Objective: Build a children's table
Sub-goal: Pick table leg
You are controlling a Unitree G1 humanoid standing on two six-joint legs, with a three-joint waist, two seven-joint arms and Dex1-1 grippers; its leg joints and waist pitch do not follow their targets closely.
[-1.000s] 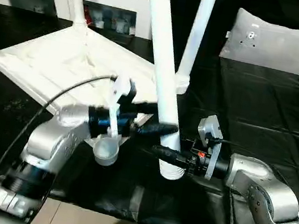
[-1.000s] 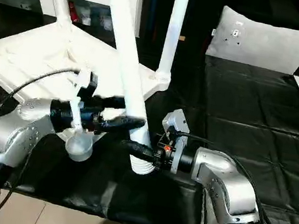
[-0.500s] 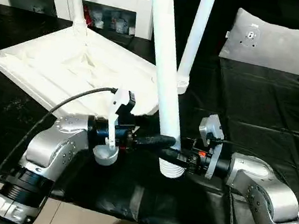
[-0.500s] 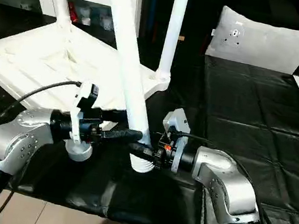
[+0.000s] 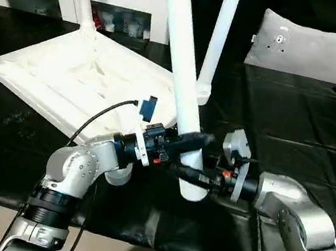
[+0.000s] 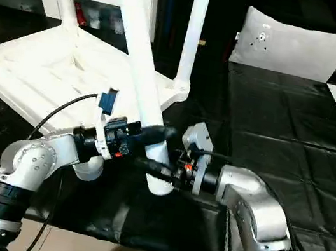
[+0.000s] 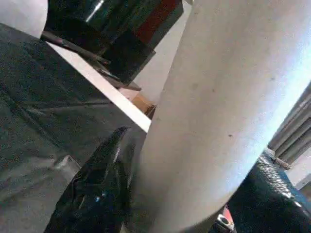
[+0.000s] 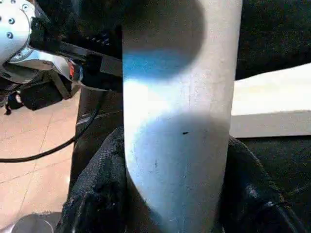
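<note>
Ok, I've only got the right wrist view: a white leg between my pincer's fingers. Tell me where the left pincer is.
Observer: The left pincer is at that same leg, just above the right pincer.
Operator: Give me the leg's lean.
Observer: It is tilted. The top leans toward the robot's left, and the thick end is low over the black cloth.
Operator: Now place the socket for me.
Observer: The tabletop lies underside up. Its near corner socket has no leg in it and sits to the left of the held leg's lower end, apart from it.
</note>
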